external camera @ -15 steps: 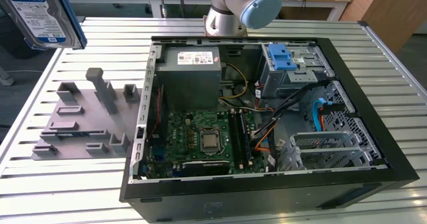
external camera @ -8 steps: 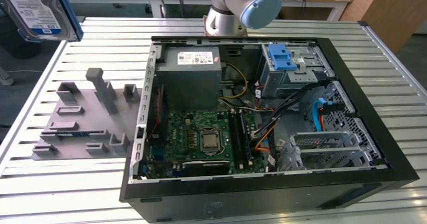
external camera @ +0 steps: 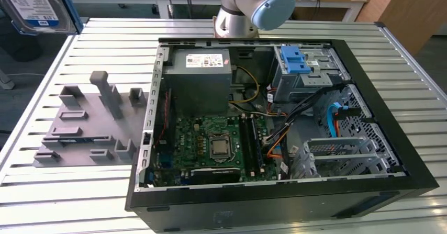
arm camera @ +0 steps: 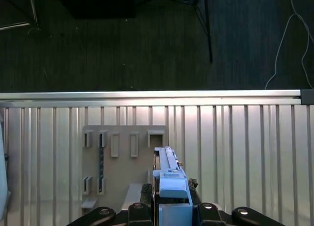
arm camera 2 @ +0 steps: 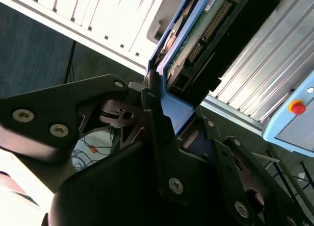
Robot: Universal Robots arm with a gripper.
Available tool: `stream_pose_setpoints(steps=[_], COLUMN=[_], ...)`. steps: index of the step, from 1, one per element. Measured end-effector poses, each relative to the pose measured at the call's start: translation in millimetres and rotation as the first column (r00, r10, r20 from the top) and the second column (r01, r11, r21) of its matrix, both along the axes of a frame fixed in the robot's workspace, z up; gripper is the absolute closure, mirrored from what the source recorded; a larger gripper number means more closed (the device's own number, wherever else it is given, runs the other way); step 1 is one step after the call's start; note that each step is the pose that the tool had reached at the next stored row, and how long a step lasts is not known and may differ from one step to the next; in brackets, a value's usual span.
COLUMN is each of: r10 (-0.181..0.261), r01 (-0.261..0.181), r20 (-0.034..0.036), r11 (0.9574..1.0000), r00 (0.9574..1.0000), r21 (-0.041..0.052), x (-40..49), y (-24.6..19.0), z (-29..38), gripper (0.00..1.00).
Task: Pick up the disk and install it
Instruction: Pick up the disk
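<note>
We see flat silver-grey rectangular hard drive with bright blue plastic frame [external camera: 33, 6] aloft at exterior view's upper left, well apart from open black metal computer case [external camera: 279, 209]. In both wrist views, black jaws clamp hard drive [arm camera: 168, 163] [arm camera 2: 196, 39]. Beyond it, grey plastic fixture plate [arm camera: 122, 163] lies on ribbed aluminium tabletop [arm camera: 235, 152].

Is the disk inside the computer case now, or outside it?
Outside. The gripper is shut on the disk, over the slatted table and the grey fixture plate, apart from the open computer case.
</note>
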State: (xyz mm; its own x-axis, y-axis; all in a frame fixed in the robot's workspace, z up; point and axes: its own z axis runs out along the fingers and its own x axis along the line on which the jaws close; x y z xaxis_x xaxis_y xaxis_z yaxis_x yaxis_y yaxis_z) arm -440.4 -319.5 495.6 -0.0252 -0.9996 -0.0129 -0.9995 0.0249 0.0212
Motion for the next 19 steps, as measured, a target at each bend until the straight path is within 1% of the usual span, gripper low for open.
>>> stream_pose_setpoints(steps=[3, 4, 9, 10, 12, 14, 16, 19], r10=[0.0, 0.0, 0.0, 0.0, 0.0, 0.0, 0.0, 0.0], r01=[0.0, 0.0, 0.0, 0.0, 0.0, 0.0, 0.0, 0.0], r20=[0.0, -0.0001, 0.0001, -0.0001, 0.0001, 0.0001, 0.0001, -0.0003], r11=[1.0, 1.0, 1.0, 1.0, 1.0, 1.0, 1.0, 1.0], r00=[1.0, 1.0, 1.0, 1.0, 1.0, 1.0, 1.0, 1.0], r21=[0.0, -0.0001, -0.0004, -0.0005, -0.0004, -0.0004, 0.0002, 0.0011], x=[0.0, 0.0, 0.0, -0.1, -0.1, 0.3, 4.0, 14.3], y=[0.0, 0.0, 0.0, -0.5, -2.5, -5.6, -7.2, -8.0], z=[8.0, 9.5, 9.7, 9.7, 9.7, 9.7, 9.7, 9.7], gripper=[0.64, 0.64, 0.64, 0.64, 0.64, 0.64, 0.64, 0.64])
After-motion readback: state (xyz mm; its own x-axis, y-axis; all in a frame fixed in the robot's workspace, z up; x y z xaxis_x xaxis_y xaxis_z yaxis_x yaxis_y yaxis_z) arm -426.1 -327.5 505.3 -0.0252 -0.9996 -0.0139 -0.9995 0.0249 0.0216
